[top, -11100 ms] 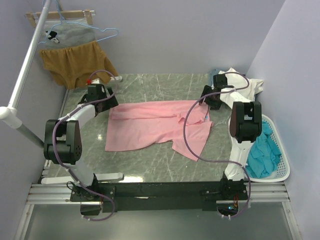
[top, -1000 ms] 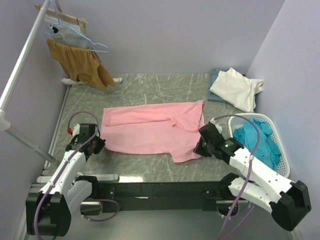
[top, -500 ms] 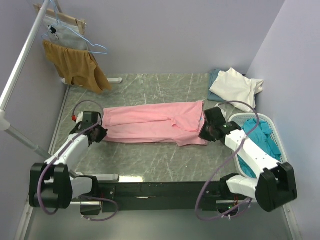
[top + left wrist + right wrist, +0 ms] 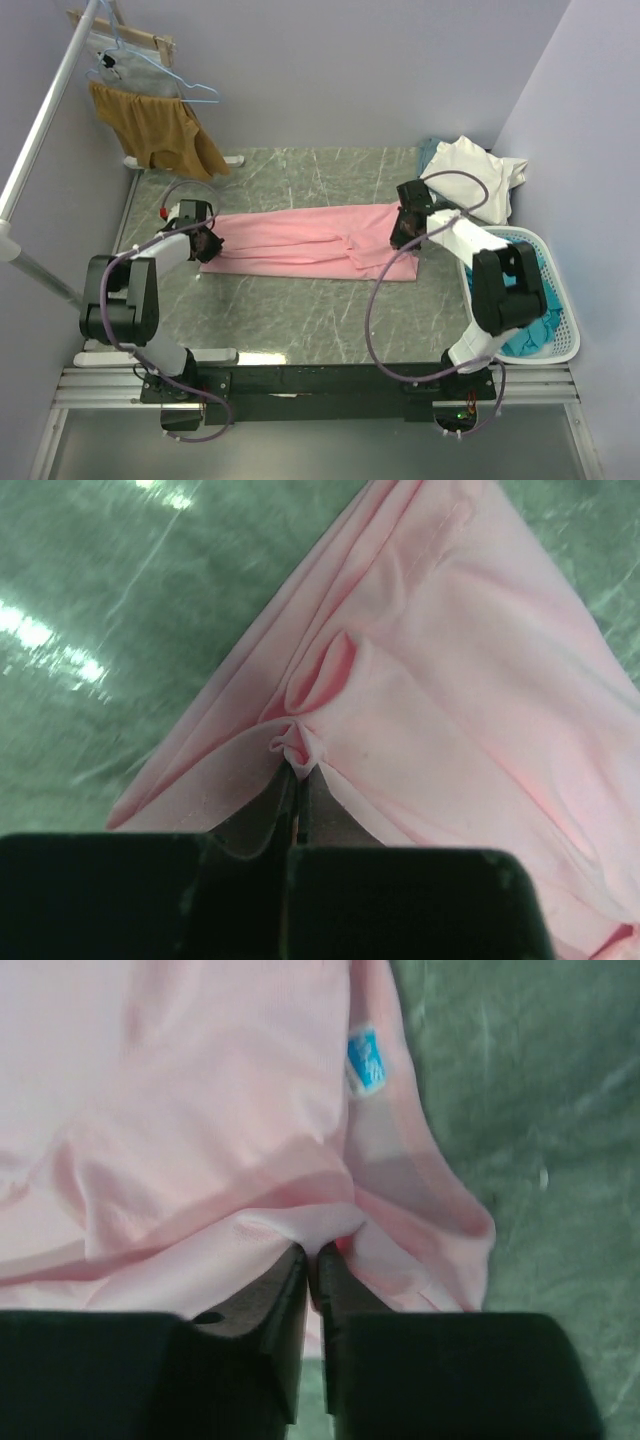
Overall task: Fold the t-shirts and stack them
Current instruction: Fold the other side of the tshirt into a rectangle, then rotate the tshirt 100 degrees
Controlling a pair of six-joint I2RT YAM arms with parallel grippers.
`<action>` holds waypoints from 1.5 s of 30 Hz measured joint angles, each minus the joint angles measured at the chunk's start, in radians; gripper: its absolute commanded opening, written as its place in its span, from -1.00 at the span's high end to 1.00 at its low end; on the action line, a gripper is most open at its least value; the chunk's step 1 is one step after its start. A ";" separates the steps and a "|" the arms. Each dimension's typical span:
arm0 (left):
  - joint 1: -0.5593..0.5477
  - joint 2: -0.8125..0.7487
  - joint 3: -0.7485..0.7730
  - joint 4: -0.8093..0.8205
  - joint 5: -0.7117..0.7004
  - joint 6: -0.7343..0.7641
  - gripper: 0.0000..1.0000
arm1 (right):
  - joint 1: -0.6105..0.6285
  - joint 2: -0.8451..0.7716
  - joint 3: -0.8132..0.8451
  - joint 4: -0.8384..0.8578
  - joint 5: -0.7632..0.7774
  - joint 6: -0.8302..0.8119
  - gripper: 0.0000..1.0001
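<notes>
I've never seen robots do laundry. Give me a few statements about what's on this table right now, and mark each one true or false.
1. The pink t-shirt lies stretched on the table between the left gripper and the right gripper. True.
2. The left gripper is open and clear of the cloth. False: it is shut, pinching the pink t-shirt's left end.
3. The white basket holds teal cloth. True.
4. The cream-white shirt hangs on a hanger. False: it lies at the table's far right corner; the mustard-brown garment is what hangs.
5. The pink t-shirt bears a small blue label. True.
</notes>
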 measured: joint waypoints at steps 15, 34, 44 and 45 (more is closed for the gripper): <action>0.006 -0.096 0.081 0.065 -0.116 0.128 -0.99 | -0.006 0.002 0.187 0.008 0.182 -0.046 -0.50; -0.001 -0.195 0.017 0.070 0.036 0.169 -0.99 | 0.187 -0.022 -0.084 0.171 -0.253 0.098 -0.46; -0.002 -0.160 0.017 0.070 0.063 0.178 -0.99 | 0.221 0.078 -0.050 0.228 -0.288 0.153 -0.36; -0.001 -0.160 0.017 0.070 0.063 0.178 -0.99 | 0.221 0.079 -0.049 0.230 -0.288 0.153 -0.33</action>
